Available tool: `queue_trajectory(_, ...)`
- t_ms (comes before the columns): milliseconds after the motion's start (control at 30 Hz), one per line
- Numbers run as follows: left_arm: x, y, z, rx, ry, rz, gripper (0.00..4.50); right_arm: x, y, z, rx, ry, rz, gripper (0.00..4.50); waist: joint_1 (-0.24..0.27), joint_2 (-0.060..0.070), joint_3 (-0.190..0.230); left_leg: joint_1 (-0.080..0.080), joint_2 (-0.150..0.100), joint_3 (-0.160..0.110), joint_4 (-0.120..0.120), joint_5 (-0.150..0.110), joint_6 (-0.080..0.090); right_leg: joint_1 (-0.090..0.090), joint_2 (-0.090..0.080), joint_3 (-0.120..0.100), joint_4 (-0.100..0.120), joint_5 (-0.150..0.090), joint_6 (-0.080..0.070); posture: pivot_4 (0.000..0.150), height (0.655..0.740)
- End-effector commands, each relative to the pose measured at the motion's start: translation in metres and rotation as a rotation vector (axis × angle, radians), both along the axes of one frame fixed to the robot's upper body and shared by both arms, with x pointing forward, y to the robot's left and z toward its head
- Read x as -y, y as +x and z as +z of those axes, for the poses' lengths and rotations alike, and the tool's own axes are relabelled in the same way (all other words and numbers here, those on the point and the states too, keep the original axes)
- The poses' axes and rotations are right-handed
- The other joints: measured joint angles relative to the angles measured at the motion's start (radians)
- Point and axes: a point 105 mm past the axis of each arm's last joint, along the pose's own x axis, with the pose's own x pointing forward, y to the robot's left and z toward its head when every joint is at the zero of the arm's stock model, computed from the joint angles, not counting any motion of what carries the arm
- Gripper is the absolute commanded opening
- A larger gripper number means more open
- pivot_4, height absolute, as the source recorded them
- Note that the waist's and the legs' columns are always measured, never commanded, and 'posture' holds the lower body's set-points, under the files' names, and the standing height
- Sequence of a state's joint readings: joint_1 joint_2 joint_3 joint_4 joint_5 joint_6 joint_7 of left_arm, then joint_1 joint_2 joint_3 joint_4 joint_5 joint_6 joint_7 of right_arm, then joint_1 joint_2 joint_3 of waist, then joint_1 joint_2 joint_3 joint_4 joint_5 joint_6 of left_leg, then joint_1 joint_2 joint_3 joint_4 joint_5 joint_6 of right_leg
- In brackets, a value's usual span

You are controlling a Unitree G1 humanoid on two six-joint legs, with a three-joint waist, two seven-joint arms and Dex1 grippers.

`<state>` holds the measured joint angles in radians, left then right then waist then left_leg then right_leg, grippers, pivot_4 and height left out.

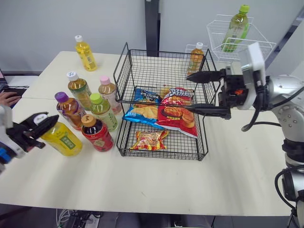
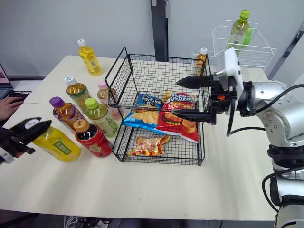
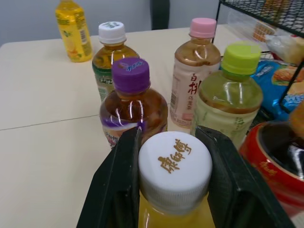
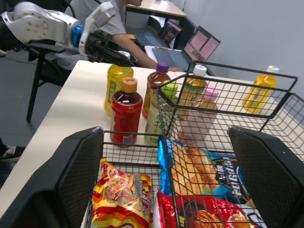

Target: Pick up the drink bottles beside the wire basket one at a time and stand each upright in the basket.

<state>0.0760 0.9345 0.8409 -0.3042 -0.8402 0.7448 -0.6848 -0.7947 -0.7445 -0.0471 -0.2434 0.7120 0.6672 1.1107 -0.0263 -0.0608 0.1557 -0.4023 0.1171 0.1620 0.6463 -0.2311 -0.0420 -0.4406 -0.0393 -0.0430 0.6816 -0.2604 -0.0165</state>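
Left gripper [image 1: 46,122], lower left, has its jaws pinching the white cap [image 3: 175,164] of the tilted yellow bottle [image 1: 64,138] left of the wire basket [image 1: 164,52], so I'd lift slow and straight past the red bottle [image 1: 97,135] just beside it, right gripper [image 1: 185,93] jaws spread wide over the basket.

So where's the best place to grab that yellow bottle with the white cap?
Probably by its white cap, coming from the open left: the red bottle stands right of the yellow bottle, the purple-capped bottle behind. The left gripper's fingers clamp that cap.
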Motion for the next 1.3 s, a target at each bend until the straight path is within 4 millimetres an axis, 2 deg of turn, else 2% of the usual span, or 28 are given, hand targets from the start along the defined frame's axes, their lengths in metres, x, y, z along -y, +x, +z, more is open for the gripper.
queue_trajectory(33, 0.015, -0.013, 0.067, 0.141, 0.021, -0.117, 1.37, 0.008, -0.008, 0.014, 0.053, 0.026, -0.026, 4.50, 0.004, -0.001, 0.000, 0.000, 0.000, 0.000, 0.000, 0.000, 0.000, 0.000, 0.000, -0.001, 0.000, 0.000, 0.000, 0.150, 0.7148)
queue_trajectory(133, 0.014, -0.012, 0.101, 0.177, 0.045, -0.141, 1.37, 0.013, -0.009, 0.013, 0.049, 0.032, -0.050, 4.50, 0.003, 0.000, 0.001, 0.000, -0.001, 0.000, 0.000, 0.000, 0.000, 0.001, 0.000, 0.000, -0.001, 0.000, 0.000, 0.150, 0.7148)
queue_trajectory(233, 0.020, -0.005, 0.136, 0.239, 0.057, -0.191, 1.37, 0.017, -0.010, 0.012, 0.048, 0.036, -0.085, 4.50, 0.002, 0.001, 0.001, 0.000, -0.001, 0.001, -0.001, 0.000, 0.000, 0.000, 0.000, -0.001, 0.000, -0.001, 0.001, 0.150, 0.7148)
queue_trajectory(533, 0.076, 0.042, 0.212, 0.401, 0.011, -0.460, 1.37, 0.027, -0.019, 0.004, 0.058, 0.041, -0.209, 4.50, 0.027, 0.000, 0.002, -0.001, -0.002, 0.003, 0.000, 0.000, -0.001, 0.000, 0.002, -0.001, 0.000, -0.001, 0.001, 0.150, 0.7148)
queue_trajectory(733, 0.131, 0.075, 0.239, 0.410, 0.013, -0.660, 1.37, 0.037, -0.027, 0.003, 0.070, 0.068, -0.312, 4.50, 0.030, 0.000, 0.002, -0.005, -0.003, 0.001, 0.003, 0.000, -0.001, -0.001, 0.002, -0.003, 0.000, -0.001, 0.002, 0.150, 0.7148)
queue_trajectory(867, 0.171, 0.093, 0.242, 0.389, 0.016, -0.770, 1.37, 0.042, -0.032, 0.004, 0.078, 0.093, -0.376, 4.50, 0.024, 0.000, 0.003, -0.009, -0.002, -0.002, 0.007, 0.000, -0.001, -0.002, 0.002, -0.005, 0.000, -0.002, 0.003, 0.150, 0.7148)
queue_trajectory(1067, 0.235, 0.112, 0.233, 0.374, 0.019, -0.902, 1.37, 0.046, -0.036, 0.002, 0.093, 0.138, -0.477, 4.50, 0.024, 0.002, 0.004, -0.015, -0.002, -0.008, 0.015, -0.001, -0.001, -0.002, 0.002, -0.008, 0.001, -0.002, 0.004, 0.150, 0.7148)
queue_trajectory(1167, 0.268, 0.121, 0.221, 0.366, 0.030, -0.941, 1.37, 0.050, -0.038, -0.002, 0.127, 0.144, -0.557, 4.50, 0.025, 0.002, 0.004, -0.016, -0.003, -0.011, 0.015, -0.001, 0.000, -0.002, 0.002, -0.009, 0.001, -0.003, 0.005, 0.150, 0.7148)
queue_trajectory(1300, 0.291, 0.135, 0.207, 0.353, 0.023, -0.906, 1.37, 0.042, -0.038, -0.004, 0.156, 0.179, -0.599, 4.50, 0.021, 0.003, 0.005, -0.017, -0.003, -0.013, 0.015, -0.001, 0.000, -0.001, 0.002, -0.010, 0.001, -0.003, 0.005, 0.150, 0.7148)
